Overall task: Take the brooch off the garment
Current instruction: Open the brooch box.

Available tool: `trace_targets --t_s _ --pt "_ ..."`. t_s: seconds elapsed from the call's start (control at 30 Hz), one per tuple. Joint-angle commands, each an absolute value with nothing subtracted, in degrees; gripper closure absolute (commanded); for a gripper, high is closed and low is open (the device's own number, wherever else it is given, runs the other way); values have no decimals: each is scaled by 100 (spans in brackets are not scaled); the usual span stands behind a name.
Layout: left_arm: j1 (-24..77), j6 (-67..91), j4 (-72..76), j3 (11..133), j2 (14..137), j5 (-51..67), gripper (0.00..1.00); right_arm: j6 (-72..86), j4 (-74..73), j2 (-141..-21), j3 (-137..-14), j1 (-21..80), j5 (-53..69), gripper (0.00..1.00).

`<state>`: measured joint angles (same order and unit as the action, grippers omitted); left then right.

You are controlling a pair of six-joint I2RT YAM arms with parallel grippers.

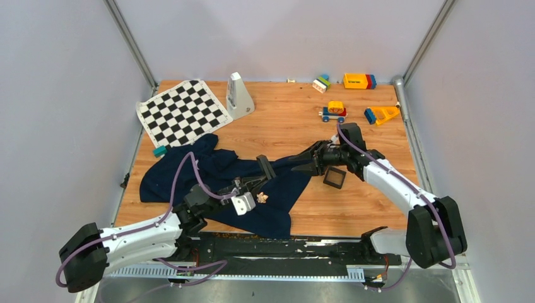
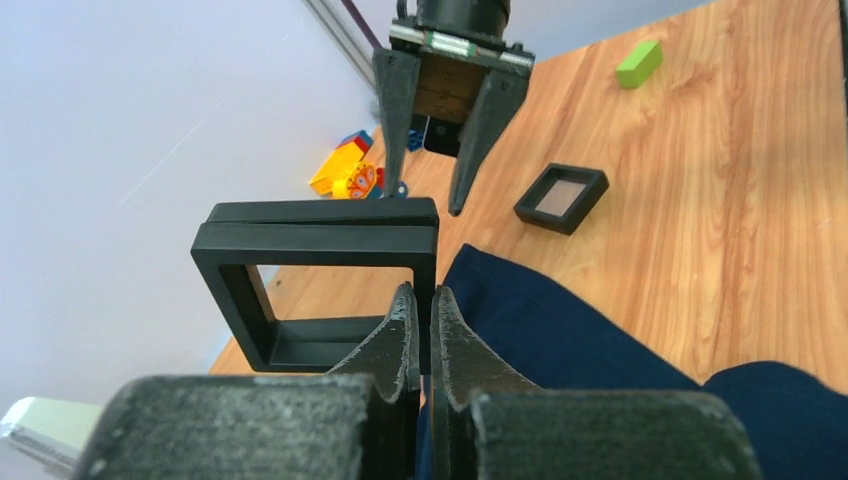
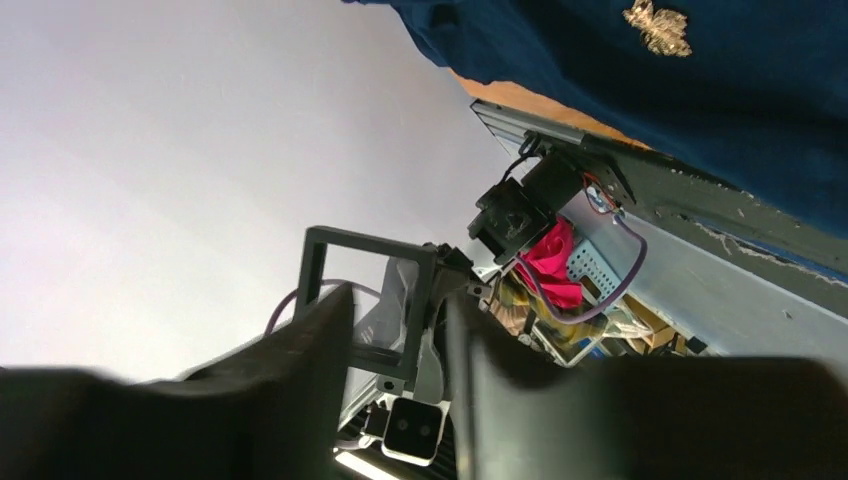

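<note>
The brooch (image 3: 657, 27) lies flat on the garment (image 1: 208, 173), near the cloth's near hem and just beside my left wrist. It is a small, pale-gold piece with a lobed, winged outline. From my right wrist its longer side runs on a slant, and I cannot tell which end is its head. The garment is soft, plain navy cloth, rumpled into folds. Its long axis runs across the wooden table (image 1: 353, 202) from left to right, with one tongue reaching toward my right claw (image 2: 428, 198). My left claw (image 2: 421, 305) is clenched on the thin wall of a black frame (image 2: 315, 228), a rigid, matte, square-cornered hollow box held upright above the cloth. My right claw stands released, fingers apart and gripping nothing, pointing at that frame from just beyond it. A second black square frame (image 2: 562, 198), with a pale pane, lies flat on bare wood beside the cloth.
</note>
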<state>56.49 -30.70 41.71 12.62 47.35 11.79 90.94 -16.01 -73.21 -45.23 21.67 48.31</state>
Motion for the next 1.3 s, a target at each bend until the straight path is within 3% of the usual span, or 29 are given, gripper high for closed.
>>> trace_targets --t_s 0.0,0.1,0.27,0.37,0.43,0.5,0.63,0.87,1.27 --pt "5660 -1998 4080 1425 4555 1117 100 8375 -1704 -7606 -4609 1713 5001 53" --pt "5654 -1043 3621 1781 4588 719 100 7500 -1876 -7794 -4741 1386 4883 45" --pt "5623 676 2128 2547 4702 486 100 5759 -1707 -7479 -4779 1339 4036 44" --pt "5443 1430 1221 3080 4988 619 100 4475 -666 -6811 -4448 1524 4727 44" --pt "5207 1980 718 3432 5248 1038 100 3912 -339 -6469 -4347 1688 5197 32" --pt "4955 2379 502 3649 5490 1562 100 3380 -277 -6212 -4317 1855 5355 29" --pt "4545 3078 725 3741 5620 2232 100 2573 -318 -5819 -4194 2465 4665 35" --pt "4141 3635 1011 3689 5332 3126 100 2346 -228 -5579 -4023 2890 3485 37" --pt "3863 4503 2070 3295 5311 3858 100 2487 715 -6010 -3775 2883 4265 47"
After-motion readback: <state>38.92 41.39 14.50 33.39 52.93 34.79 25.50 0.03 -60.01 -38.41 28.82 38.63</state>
